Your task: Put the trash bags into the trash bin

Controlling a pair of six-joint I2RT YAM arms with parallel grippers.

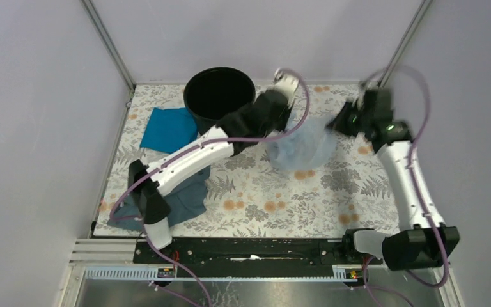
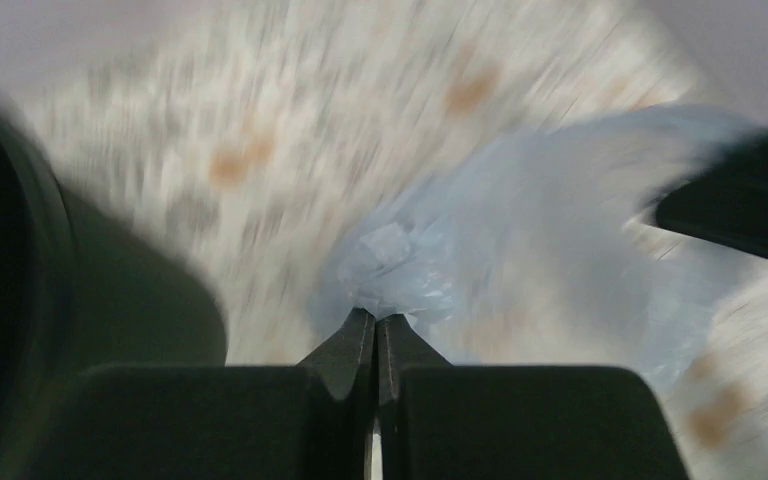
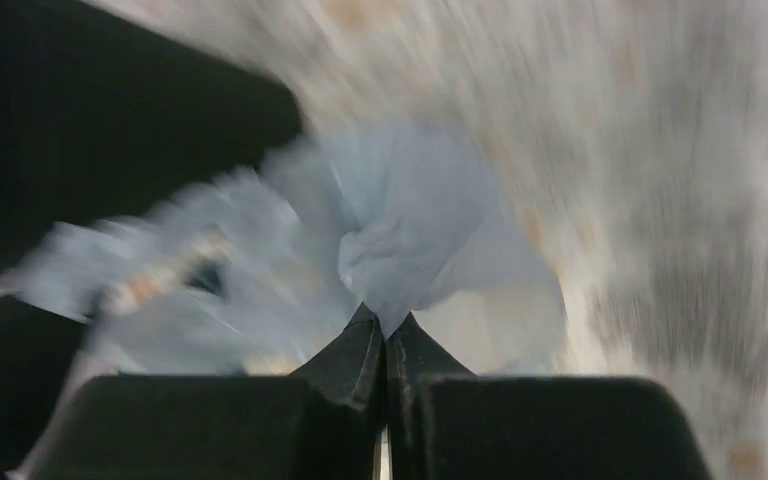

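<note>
Our left hand (image 2: 375, 318) and right hand (image 3: 385, 322) are each pinched shut on a bunch of the thin blue trash bag (image 1: 303, 146), which hangs between them just right of the trash bin (image 1: 219, 91), so it may rip or slip out if we pull apart

- Left arm (image 1: 192, 157): white link shells, black joints, purple cable (image 1: 307, 102) alongside.
- Right arm (image 1: 409, 182): identical; green lights at its 12 o'clock end.
- Left gripper (image 2: 375, 318): matte black tapered fingers.
</note>
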